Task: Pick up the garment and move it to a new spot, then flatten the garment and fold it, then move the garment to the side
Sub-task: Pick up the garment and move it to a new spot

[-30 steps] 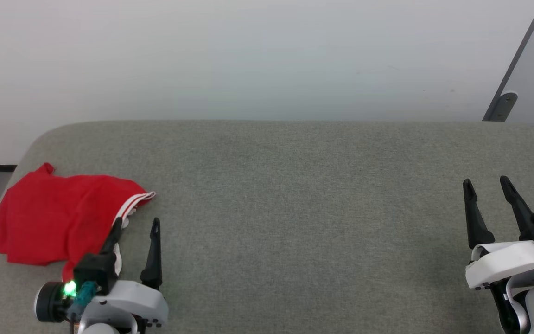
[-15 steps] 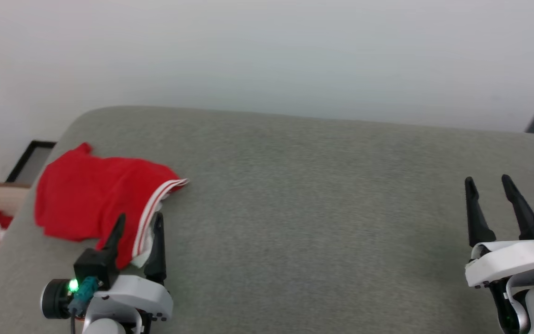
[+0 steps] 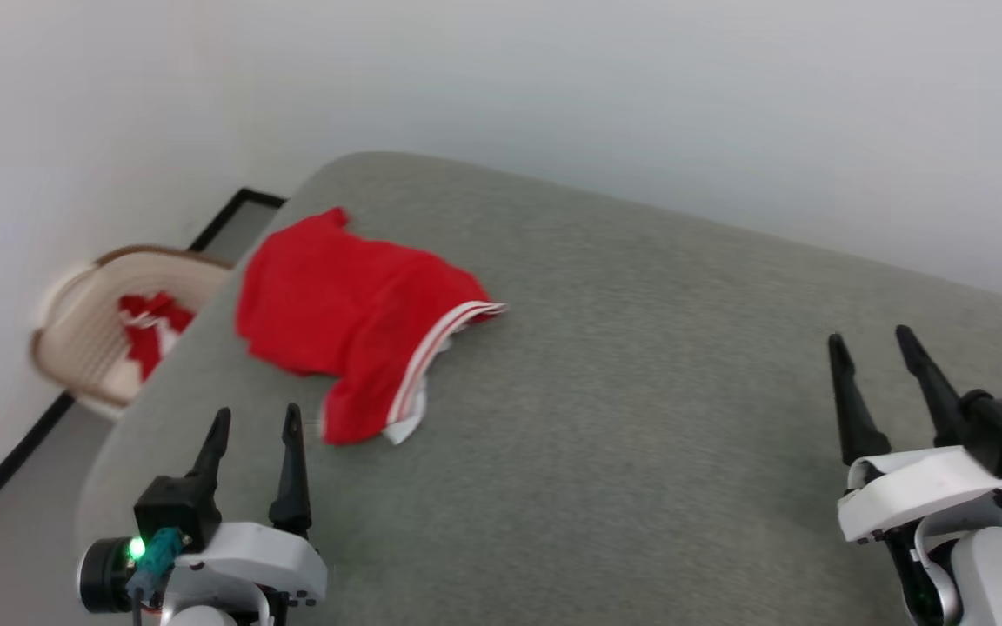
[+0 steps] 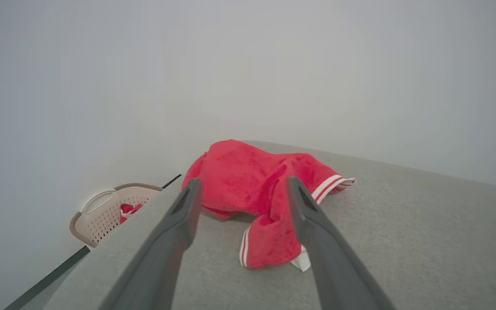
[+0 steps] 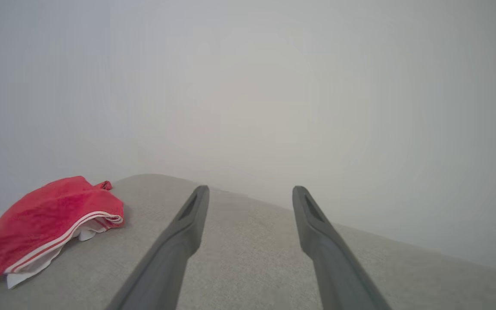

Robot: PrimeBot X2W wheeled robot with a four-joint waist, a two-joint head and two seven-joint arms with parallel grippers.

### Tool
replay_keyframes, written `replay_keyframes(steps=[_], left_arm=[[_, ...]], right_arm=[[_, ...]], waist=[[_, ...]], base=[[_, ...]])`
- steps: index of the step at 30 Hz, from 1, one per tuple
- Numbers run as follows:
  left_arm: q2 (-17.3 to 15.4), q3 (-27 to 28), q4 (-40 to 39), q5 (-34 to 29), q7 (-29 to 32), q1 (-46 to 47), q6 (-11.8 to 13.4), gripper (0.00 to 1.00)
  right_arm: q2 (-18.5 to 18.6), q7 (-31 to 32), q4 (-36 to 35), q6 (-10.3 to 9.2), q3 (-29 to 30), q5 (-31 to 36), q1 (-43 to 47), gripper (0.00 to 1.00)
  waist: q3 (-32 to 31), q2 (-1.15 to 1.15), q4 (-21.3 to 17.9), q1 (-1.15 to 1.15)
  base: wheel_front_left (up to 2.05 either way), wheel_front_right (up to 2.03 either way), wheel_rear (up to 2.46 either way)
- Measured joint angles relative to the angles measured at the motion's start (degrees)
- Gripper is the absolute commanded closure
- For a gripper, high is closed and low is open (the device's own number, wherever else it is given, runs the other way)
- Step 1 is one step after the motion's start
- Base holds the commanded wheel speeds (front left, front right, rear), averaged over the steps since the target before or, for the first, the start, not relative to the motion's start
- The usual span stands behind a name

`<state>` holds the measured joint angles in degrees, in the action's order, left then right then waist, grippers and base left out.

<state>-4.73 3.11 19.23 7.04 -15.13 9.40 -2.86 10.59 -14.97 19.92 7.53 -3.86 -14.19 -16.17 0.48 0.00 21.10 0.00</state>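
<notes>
Garment [image 3: 344, 313] on padded surface [image 3: 640, 391], far left; basket [image 3: 75, 348] on floor [image 3: 23, 522] left of it.

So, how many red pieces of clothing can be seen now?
2: the garment crumpled on the grey cushion, and red cloth inside the basket; more may be hidden there.

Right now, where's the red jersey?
The jersey lies crumpled on the grey cushion, head view's left, just ahead of the left claw, near the basket.

The jersey [image 3: 353, 313] is red with red-and-white striped trim and a white section. The padded surface [image 3: 640, 391] is mottled grey-green. The perforated basket [image 3: 83, 348] is beige. The left gripper [image 3: 257, 411] and right gripper [image 3: 870, 336] are black-fingered with white housings.
</notes>
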Motion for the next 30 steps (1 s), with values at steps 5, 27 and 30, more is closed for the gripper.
replay_keyframes(steps=[5,27,30], left_arm=[[0.71,0.9,-0.91,0.55,-0.01,-0.95,0.79,0.0],[1.75,2.05,-6.98,3.6,-0.01,-5.91,3.77,0.0],[1.52,0.46,-4.55,2.5,-0.01,-3.16,1.41,0.0]], right_arm=[[-0.24,0.0,0.38,0.0,-2.64,-0.26,-0.33,0.0],[-0.26,0.0,3.76,0.0,-14.41,-4.49,-8.81,0.0],[-0.14,0.0,3.14,0.0,-12.59,-4.49,-7.03,0.0]], waist=[[0.22,0.0,4.99,0.0],[3.94,0.0,10.19,0.0],[3.85,0.0,9.83,0.0]], base=[[0.0,0.0,0.0],[0.0,0.0,0.0],[0.0,0.0,0.0]])
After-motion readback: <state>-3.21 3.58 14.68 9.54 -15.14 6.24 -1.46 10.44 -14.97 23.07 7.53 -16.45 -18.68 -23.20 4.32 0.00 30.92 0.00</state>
